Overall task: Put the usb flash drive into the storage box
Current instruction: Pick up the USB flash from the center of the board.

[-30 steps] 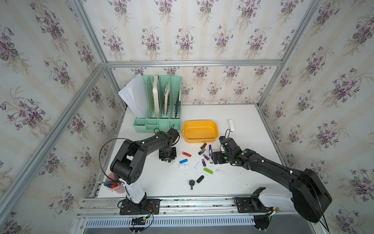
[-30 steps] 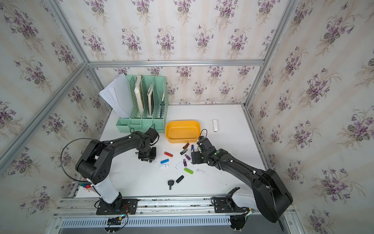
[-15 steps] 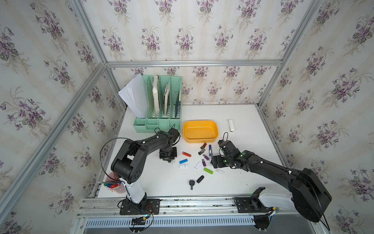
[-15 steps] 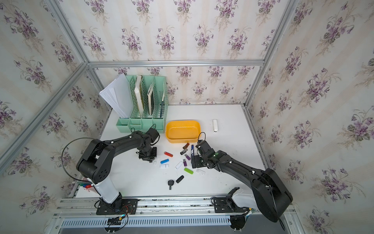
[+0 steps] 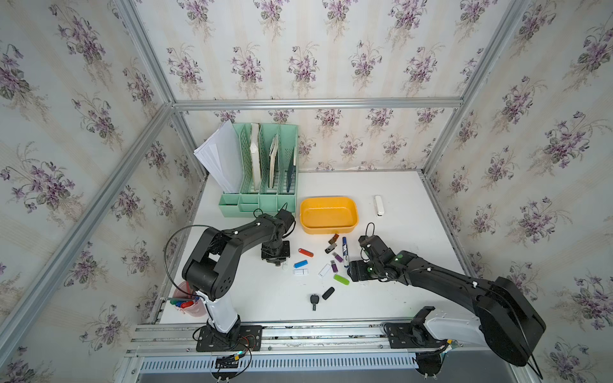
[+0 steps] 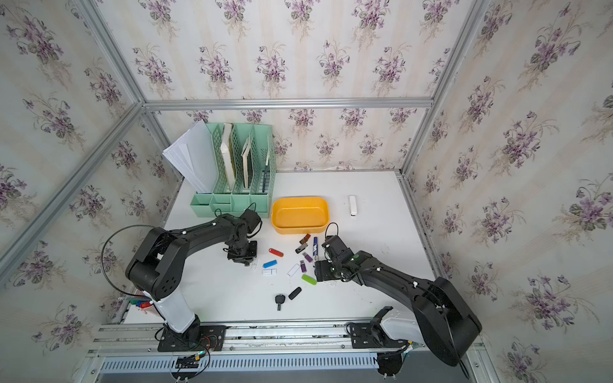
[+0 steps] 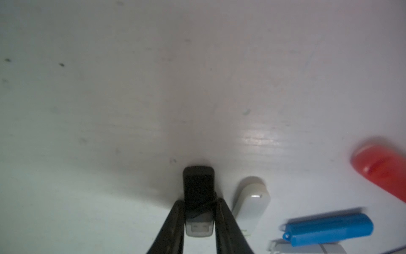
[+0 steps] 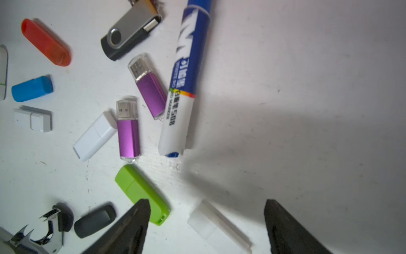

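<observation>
My left gripper [image 7: 198,204] is shut on a black usb flash drive [image 7: 198,187] with a silver plug, low over the white table. In both top views that gripper [image 5: 277,262] [image 6: 245,262] sits left of the scattered drives. My right gripper [image 8: 207,204] is open, its fingers on either side of a pale white flash drive [image 8: 217,224] lying flat, without touching it. A green drive [image 8: 140,189] lies by one fingertip. The yellow-orange storage box [image 5: 328,228] [image 6: 300,228] stands empty behind the drives, apart from both grippers.
Several more flash drives lie between the arms: red [image 5: 305,252], blue [image 5: 300,264], purple [image 8: 128,136], white [image 8: 94,136], black [image 5: 327,293]. A blue marker [image 5: 345,252], a staple remover [image 5: 314,300], a mint-green file organizer [image 5: 262,172], a white stick [image 5: 379,205] and a pink pen cup [image 5: 187,301] are also here.
My left gripper has closed on the black drive and stayed in place. My right gripper has moved toward the table's front edge, to over the pale white drive, with its jaws slightly narrower.
</observation>
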Motion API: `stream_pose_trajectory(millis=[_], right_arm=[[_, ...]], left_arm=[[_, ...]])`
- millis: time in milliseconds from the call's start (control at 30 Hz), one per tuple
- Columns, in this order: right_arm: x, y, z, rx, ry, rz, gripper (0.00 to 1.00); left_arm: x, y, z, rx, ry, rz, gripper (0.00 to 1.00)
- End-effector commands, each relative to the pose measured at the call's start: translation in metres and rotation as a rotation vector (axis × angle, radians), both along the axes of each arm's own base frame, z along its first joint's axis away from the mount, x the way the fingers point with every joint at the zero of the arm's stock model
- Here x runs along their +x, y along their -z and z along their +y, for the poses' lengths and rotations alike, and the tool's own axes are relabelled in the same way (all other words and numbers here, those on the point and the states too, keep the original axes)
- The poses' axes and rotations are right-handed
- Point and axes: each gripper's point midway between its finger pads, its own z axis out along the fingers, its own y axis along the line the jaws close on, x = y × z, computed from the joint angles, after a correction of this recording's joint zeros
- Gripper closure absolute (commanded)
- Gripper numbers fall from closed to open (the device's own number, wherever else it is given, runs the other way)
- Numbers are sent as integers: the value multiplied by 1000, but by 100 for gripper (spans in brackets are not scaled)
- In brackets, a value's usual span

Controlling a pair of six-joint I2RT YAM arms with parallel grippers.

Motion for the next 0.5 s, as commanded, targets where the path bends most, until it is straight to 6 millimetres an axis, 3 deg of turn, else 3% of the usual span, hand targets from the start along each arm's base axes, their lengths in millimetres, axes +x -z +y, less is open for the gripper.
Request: stream_pose_trajectory(millis=[0, 467], right_arm=[[-6, 1, 2, 32, 23, 27, 18], [-28, 10, 4, 29, 13, 83, 32]], left_arm=[[-3, 4, 10, 54, 10, 12, 72], [-8, 6, 12, 54, 9, 18, 72]])
